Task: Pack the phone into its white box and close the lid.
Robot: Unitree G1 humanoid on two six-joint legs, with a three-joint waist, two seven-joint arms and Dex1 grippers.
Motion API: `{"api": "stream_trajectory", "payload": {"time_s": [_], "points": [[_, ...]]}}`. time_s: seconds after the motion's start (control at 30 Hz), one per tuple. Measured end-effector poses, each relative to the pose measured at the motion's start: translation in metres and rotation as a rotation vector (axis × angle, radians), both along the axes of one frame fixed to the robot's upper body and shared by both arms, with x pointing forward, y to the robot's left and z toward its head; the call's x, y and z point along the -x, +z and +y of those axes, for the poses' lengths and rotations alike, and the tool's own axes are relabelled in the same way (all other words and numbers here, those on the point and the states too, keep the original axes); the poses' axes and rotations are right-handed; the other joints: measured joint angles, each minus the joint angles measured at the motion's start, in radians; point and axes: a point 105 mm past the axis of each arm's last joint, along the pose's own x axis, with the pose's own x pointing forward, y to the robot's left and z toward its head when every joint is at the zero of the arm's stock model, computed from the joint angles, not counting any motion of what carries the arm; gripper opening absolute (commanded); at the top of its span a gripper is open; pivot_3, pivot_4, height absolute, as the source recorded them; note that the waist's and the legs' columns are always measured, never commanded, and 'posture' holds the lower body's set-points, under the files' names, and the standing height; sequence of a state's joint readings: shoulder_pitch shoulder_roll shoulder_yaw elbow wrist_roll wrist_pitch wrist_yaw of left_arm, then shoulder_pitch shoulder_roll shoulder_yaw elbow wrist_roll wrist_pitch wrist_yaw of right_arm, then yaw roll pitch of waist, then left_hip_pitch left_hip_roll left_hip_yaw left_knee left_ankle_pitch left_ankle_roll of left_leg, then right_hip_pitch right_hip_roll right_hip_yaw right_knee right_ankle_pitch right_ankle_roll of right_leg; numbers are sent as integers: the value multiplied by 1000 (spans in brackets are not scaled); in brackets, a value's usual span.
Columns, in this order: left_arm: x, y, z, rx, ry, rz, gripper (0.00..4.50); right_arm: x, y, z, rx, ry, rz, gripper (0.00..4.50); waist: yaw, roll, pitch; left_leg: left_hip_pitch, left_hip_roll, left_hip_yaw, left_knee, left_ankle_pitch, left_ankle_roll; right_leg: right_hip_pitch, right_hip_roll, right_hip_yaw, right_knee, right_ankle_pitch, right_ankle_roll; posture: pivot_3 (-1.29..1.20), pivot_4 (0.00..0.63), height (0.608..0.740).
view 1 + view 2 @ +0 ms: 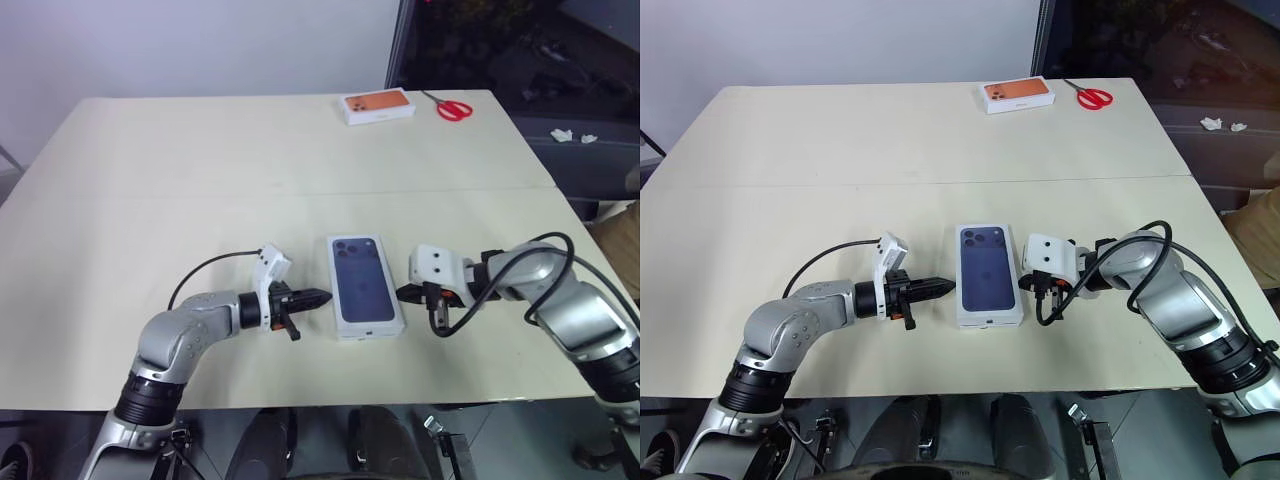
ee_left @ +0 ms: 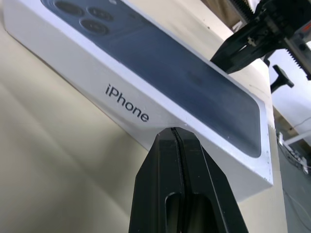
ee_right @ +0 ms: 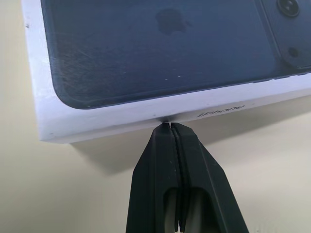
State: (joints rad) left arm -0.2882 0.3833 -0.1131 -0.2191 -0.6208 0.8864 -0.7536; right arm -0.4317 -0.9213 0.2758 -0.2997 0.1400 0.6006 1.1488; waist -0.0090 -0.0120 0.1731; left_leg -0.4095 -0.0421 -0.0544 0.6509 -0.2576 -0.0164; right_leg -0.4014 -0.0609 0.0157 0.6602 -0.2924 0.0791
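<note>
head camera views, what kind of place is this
Probably a lab or office workspace: a plain cream table against a bare white wall, with a closed phone box, a second orange-topped box and red scissors.

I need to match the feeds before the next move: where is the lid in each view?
Left eye: the lid lies printed face up at the table's near middle, between both tools.
Right eye: the same place, slightly further left in the picture.
Left wrist: it runs across the upper picture, iPhone lettering on its side.
Right wrist: it spans the top.
Shared landmark: the printed camera lenses.
</note>
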Motion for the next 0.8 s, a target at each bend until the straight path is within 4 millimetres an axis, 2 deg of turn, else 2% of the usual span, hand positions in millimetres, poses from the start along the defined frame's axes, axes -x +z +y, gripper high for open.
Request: {"api": "stream_trajectory", "payload": {"time_s": [0.33, 0.8], "points": [[4, -1, 0, -15, -7, 12, 0, 11, 0, 1, -7, 20, 46, 34, 0, 0, 0, 0, 0, 0, 0, 0, 0, 0, 0, 0, 0, 0, 0, 0, 150, 740], [13, 0, 1, -27, -30, 16, 0, 16, -1, 1, -10, 39, 74, 34, 0, 0, 0, 0, 0, 0, 0, 0, 0, 0, 0, 0, 0, 0, 0, 0, 150, 740]]}}
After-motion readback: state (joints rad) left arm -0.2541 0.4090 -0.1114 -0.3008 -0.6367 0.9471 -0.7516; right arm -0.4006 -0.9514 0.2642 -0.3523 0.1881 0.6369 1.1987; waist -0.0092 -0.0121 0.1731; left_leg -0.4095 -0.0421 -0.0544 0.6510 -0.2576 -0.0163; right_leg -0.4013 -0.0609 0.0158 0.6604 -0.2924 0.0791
